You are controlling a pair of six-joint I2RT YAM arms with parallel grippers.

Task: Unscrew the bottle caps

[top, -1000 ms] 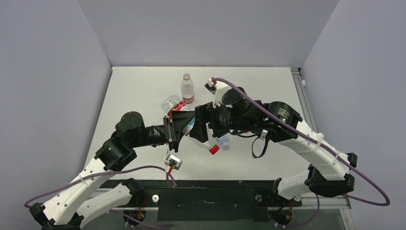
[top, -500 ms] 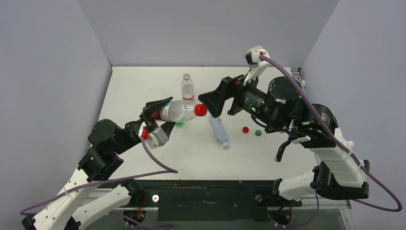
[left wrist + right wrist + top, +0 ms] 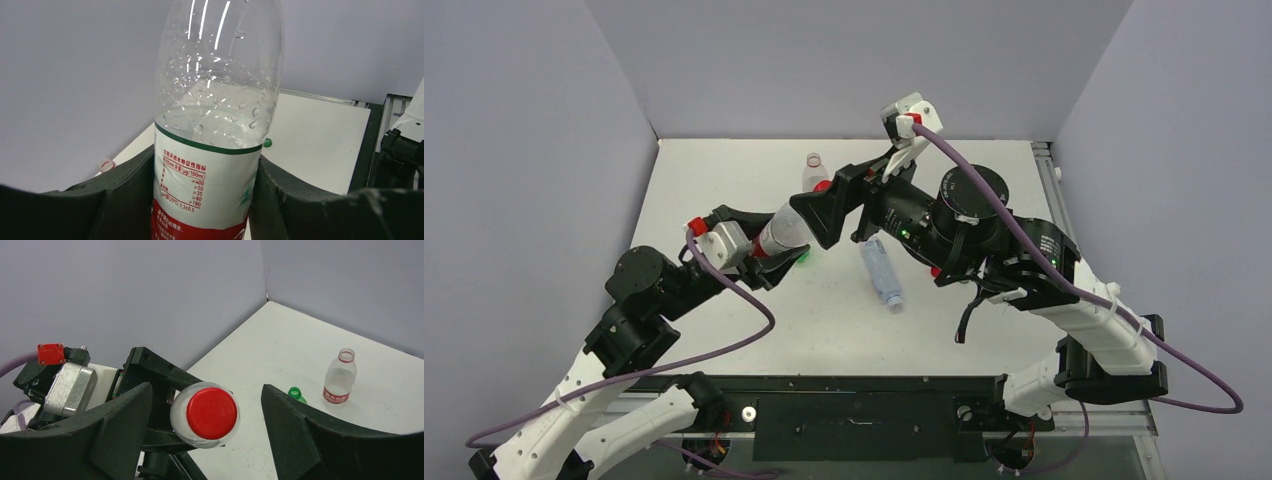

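My left gripper (image 3: 767, 247) is shut on a clear bottle with a red label (image 3: 782, 232) and holds it tilted above the table. In the left wrist view the bottle (image 3: 215, 115) fills the space between the jaws of my left gripper (image 3: 205, 200). Its red cap (image 3: 212, 412) is screwed on and faces the right wrist camera. My right gripper (image 3: 210, 427) is open, one finger (image 3: 120, 430) on each side of the cap, not touching it. In the top view the right gripper (image 3: 829, 197) sits at the cap (image 3: 822, 186).
An uncapped red-label bottle (image 3: 813, 170) stands at the back, also in the right wrist view (image 3: 340, 377). A pale-blue bottle (image 3: 882, 270) lies mid-table. An open green bottle (image 3: 296, 394) lies below the held one. A green cap (image 3: 268, 142) and a red cap (image 3: 106, 165) lie loose.
The left gripper has tilted the held bottle so its cap points up and back. The right gripper has swung left and now straddles the cap, still open.
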